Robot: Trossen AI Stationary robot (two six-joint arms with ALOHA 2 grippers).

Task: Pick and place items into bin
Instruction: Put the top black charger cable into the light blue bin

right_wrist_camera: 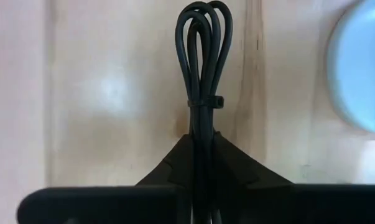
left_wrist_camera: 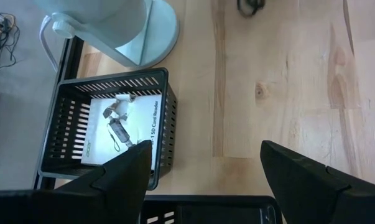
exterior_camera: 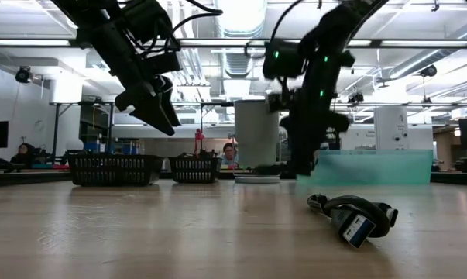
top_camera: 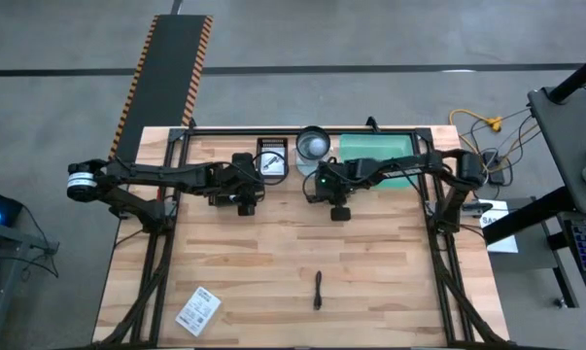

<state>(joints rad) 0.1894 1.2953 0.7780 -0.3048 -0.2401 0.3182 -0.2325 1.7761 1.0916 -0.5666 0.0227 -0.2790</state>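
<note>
My right gripper is low over the table's middle, shut on a thin black coiled cable bound with a tie. My left gripper hangs open and raised, just beside the black slatted bin. The bin stands at the far edge and holds a white printed card with small grey bits on it. A second black cable bundle with a blue-tipped plug lies flat toward the near edge. A white packet lies flat at the near left corner. My right gripper pinches the bundled strands of the cable between its two fingers, just below the tie. The fingers lie along the bundle, and the looped end sticks out past the fingertips. Whether the cable is clear of the table, I cannot tell.
A white round-based object stands right of the bin at the far edge. A shallow green tray sits beside it. Bare wood stretches across the table's middle and near half.
</note>
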